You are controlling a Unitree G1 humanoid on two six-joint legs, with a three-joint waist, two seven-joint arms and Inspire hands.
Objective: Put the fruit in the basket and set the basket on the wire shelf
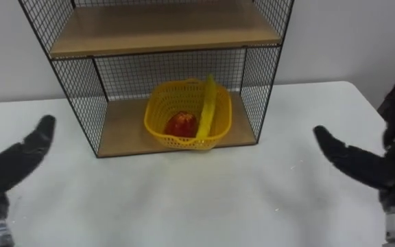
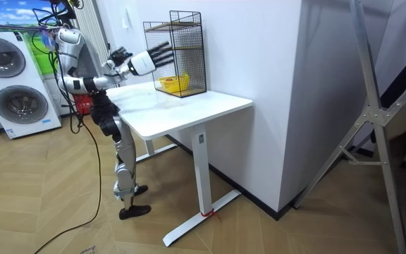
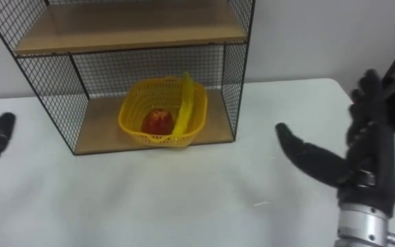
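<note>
Hovering nearest, the left robot hand [image 1: 16, 161] and right robot hand [image 1: 358, 161] hang released over the white worktop [image 1: 204, 199], fingers straight, holding nothing, well apart, likely to leave the shelf front clear. Beyond them the yellow basket [image 1: 221, 122] sits on the bottom board of the wire shelf [image 1: 74, 82], holding an upright banana and a red fruit [image 1: 180, 125], possibly an apple, so the task looks finished.

The matte black left hand [image 1: 9, 168] and matte black right hand [image 3: 370, 165] end in ribbed silver wrist cuffs. In the room view, white shells cover head and forearms; legs are silvery grey, feet black.
</note>
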